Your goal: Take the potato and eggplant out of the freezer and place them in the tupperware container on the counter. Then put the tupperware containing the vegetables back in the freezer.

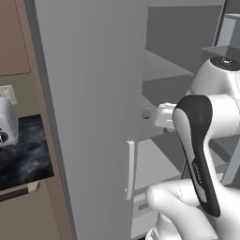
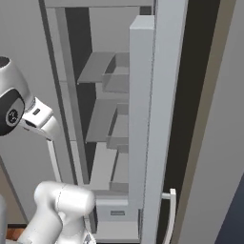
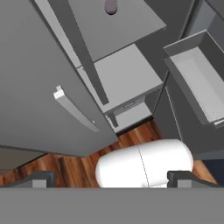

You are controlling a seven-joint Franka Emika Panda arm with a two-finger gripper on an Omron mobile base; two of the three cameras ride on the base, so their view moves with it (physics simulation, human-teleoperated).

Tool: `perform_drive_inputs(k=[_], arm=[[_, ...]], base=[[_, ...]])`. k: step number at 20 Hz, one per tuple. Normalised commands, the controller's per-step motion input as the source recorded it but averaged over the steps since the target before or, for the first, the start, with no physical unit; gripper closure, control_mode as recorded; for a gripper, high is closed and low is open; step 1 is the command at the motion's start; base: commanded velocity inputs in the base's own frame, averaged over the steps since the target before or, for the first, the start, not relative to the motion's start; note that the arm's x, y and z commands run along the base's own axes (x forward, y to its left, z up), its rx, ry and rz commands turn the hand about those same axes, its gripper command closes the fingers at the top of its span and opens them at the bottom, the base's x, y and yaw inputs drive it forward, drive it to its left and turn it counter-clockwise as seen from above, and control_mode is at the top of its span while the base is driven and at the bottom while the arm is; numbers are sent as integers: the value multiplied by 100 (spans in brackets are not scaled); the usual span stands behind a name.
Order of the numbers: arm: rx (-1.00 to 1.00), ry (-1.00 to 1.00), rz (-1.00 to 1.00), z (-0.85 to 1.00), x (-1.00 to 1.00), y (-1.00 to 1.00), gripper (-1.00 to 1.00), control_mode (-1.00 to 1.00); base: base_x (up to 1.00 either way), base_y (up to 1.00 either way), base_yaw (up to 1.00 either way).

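The freezer [image 1: 93, 117] stands with its grey door swung open, white bar handle [image 1: 130, 168] on the door's edge. The eggplant [image 1: 146, 113], small and mauve, sits on a middle grey shelf [image 1: 159, 101]; in the hand view the eggplant [image 3: 110, 5] lies at the top edge. My gripper [image 3: 113, 179] is open with nothing between its fingertips [image 3: 37, 178]. Its white hand [image 1: 164, 116] hangs just right of the eggplant, apart from it. The potato and the tupperware container are out of view. A strip of the counter [image 1: 23, 157] lies at far left.
A white toaster [image 1: 7, 123] stands on the counter at the left. Grey door bins [image 3: 199, 83] line the inside of the open door [image 2: 143, 119] on the right. Wooden floor [image 3: 65, 164] lies below the freezer. My own arm [image 1: 199, 150] blocks the lower right.
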Motion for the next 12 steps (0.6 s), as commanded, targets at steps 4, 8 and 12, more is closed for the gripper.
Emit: perform_drive_inputs(k=[4, 8, 12], arm=[[0, 0, 0, 0, 0, 0, -100, 100], [0, 0, 0, 0, 0, 0, -100, 100], [0, 0, 0, 0, 0, 0, -100, 100]], base=[[28, -28, 0], [31, -31, 0], [32, -23, 0]])
